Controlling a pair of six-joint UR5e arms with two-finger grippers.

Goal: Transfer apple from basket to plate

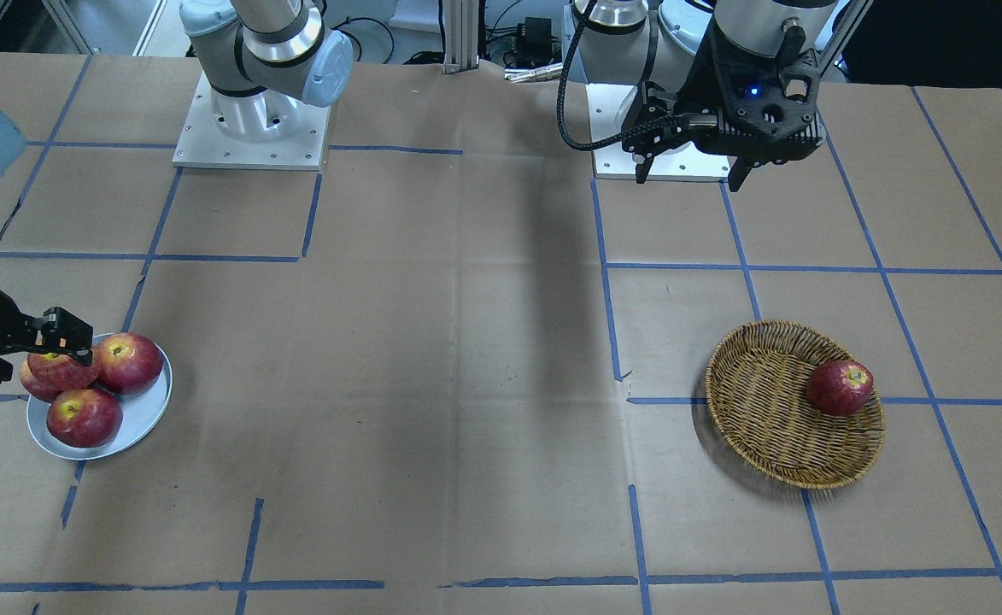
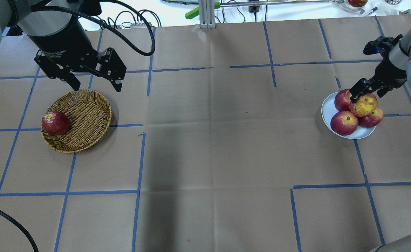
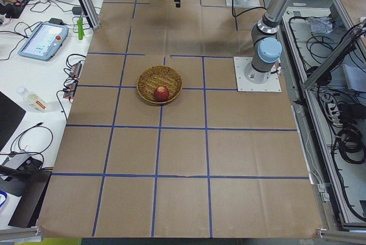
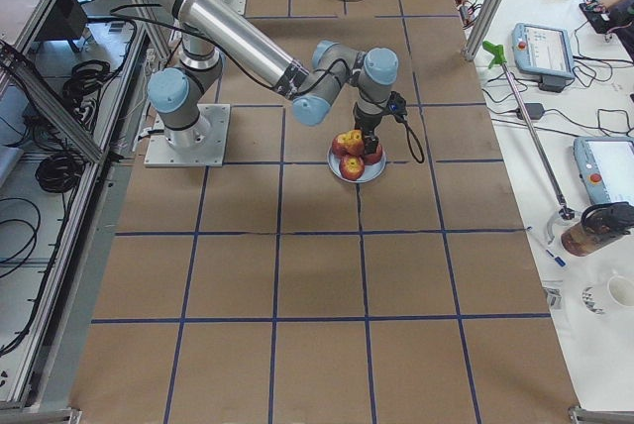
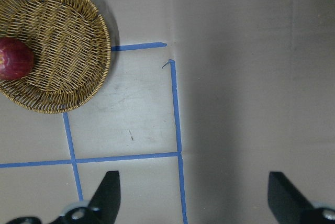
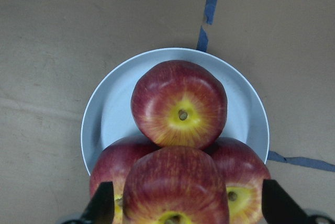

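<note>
Seemingly nearly done: the apple [image 2: 363, 104] rests atop three darker apples [image 2: 344, 122] on the plate [image 6: 110, 114] by the counter's right edge, right end effector [image 6: 188, 205] released astride it, needing only to withdraw.

Streaky orange-red apple [image 2: 363, 104] perched atop darker apples [image 2: 343, 123] on the plate [image 2: 328, 106], basket [image 2: 86, 112] well apart

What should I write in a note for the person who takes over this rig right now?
Left gripper: open, empty, hanging above the table beside the basket.
Right gripper: open over the plate, fingers clear of the apple on both sides.
The apple sits on top of three other apples on the plate. One dark red apple lies in the basket.
Done: the transfer, it seems. Left: lift the right arm straight up, gently; the pile may roll.
</note>
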